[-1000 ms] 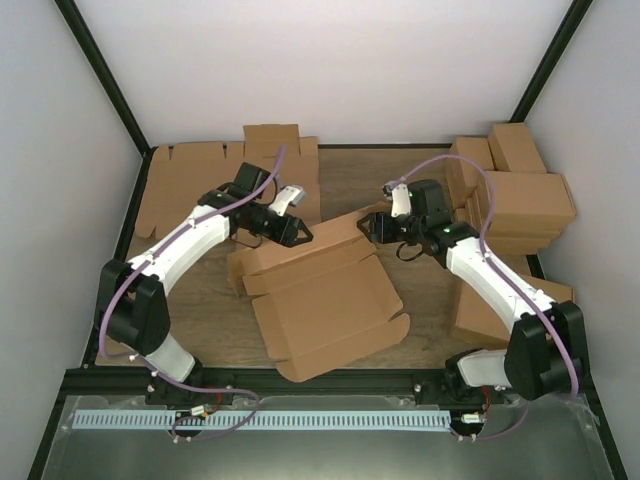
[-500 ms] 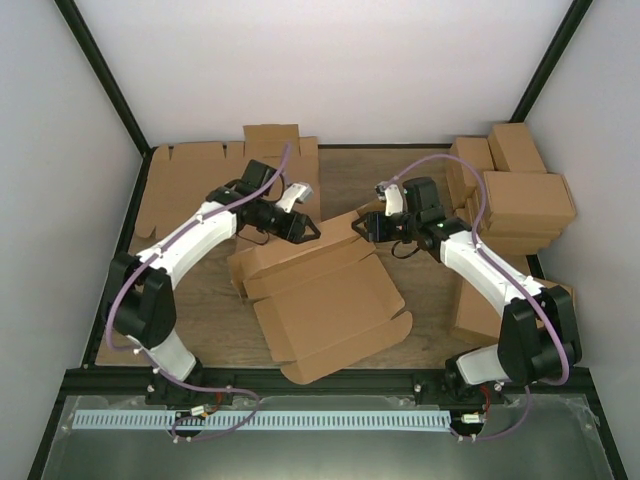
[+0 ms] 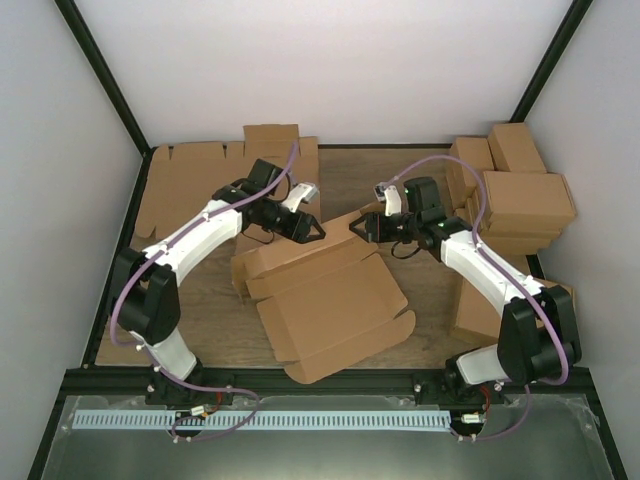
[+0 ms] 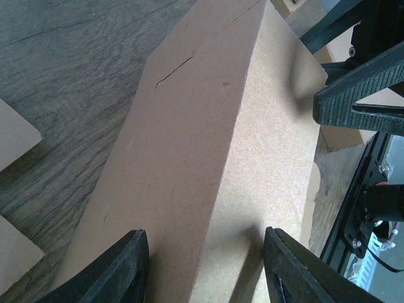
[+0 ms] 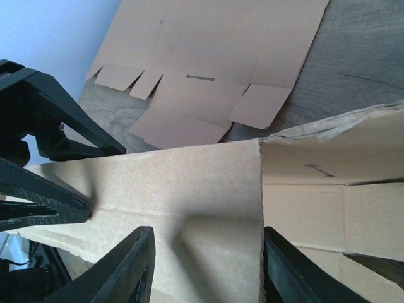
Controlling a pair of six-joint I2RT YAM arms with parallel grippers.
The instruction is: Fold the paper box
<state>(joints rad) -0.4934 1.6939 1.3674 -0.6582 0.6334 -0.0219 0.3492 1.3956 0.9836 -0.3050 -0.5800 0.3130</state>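
Observation:
The paper box (image 3: 335,305) lies open at the table's middle, with its back wall (image 3: 300,250) raised and its flap folded over. My left gripper (image 3: 314,230) straddles the ridge of that fold (image 4: 243,126). One finger (image 4: 120,271) rests on the darker outer face and the other on the lighter flap, so the fold sits between them (image 4: 205,235). My right gripper (image 3: 362,226) faces it from the wall's right end. Its jaws (image 5: 208,232) stand apart in front of the flap's face (image 5: 189,189), and one finger (image 5: 290,271) sits at the flap's cut edge.
A bundle of flat notched cardboard sheets (image 3: 195,185) lies at the back left and shows again behind the flap (image 5: 208,69). Several closed brown cartons (image 3: 515,195) are stacked at the back right, with one more (image 3: 480,310) beside the right arm. Enclosure walls stand on three sides.
My left gripper has slid right along the raised wall. The right gripper has come in to the wall's end with its jaws narrower. The box has shifted slightly to the right.

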